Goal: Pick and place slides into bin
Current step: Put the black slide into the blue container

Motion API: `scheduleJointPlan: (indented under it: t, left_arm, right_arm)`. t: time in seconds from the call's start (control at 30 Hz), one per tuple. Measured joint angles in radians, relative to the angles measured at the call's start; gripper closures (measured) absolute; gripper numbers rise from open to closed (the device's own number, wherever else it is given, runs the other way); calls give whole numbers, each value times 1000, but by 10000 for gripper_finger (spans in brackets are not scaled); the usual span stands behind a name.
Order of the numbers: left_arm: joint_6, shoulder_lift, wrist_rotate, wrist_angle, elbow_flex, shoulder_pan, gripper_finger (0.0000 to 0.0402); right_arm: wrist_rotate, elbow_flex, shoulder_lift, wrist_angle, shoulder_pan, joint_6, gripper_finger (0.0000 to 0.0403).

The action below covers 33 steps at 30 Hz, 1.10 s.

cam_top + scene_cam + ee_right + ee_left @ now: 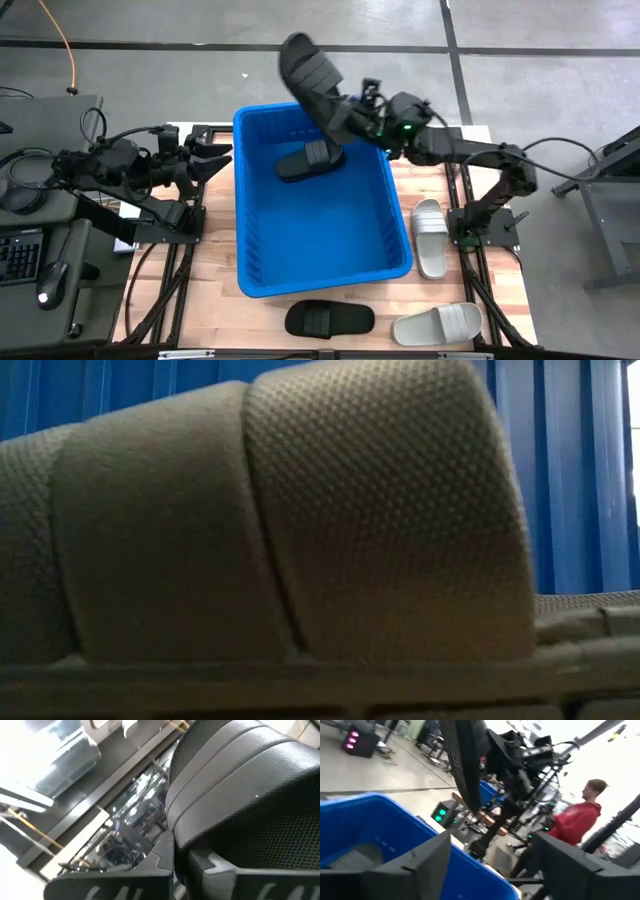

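Note:
My right gripper [352,118] is shut on a black slide [312,78], held in the air above the far rim of the blue bin [400,215]; its ribbed strap [240,785] fills the right wrist view. A second black slide [310,160] lies on the bin's floor, near its far wall. My left gripper [215,160] stands open just outside the bin's left rim [365,805], with nothing between its fingers. A third black slide [328,319] lies on the table in front of the bin, its strap [300,520] filling the low view. My right gripper holds the black slide by its lower end [342,120], the end nearest the arm; the gripper body hides the exact place of contact. The fingers reach in from the table's right. The slide is lifted clear and slants up and away from the fingers toward the far left.
Two light grey slides lie on the table: one [430,237] right of the bin, one [437,323] at the near right corner. A keyboard and mouse [50,280] sit left of the table. A person in a red top [575,817] stands beyond the table.

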Motion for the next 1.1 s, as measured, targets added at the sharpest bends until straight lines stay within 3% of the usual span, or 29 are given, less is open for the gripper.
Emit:
scheduleJointPlan:
  t: [0.13,0.27,0.43,0.77,0.93,1.1]
  left_arm:
    - [-16,25,-96,-19,0,1,74]
    - [-52,71,-75,-24,0,1,48]
    - [-101,130,-105,-17,0,0,44]
    - [-74,186,-169,114,-1,1,44]
    - [-80,187,-226,104,0,1,44]
    - [-88,187,-236,108,0,1,44]
  right_arm:
    - [-32,66,81,1,9,10,403]
    - [-60,145,156,21,10,16,403]
    - [-120,269,252,106,9,24,403]
    - [-219,519,458,76,28,81,403]
    - [-255,620,539,66,38,121,403]
    - [-258,596,538,58,37,157,403]
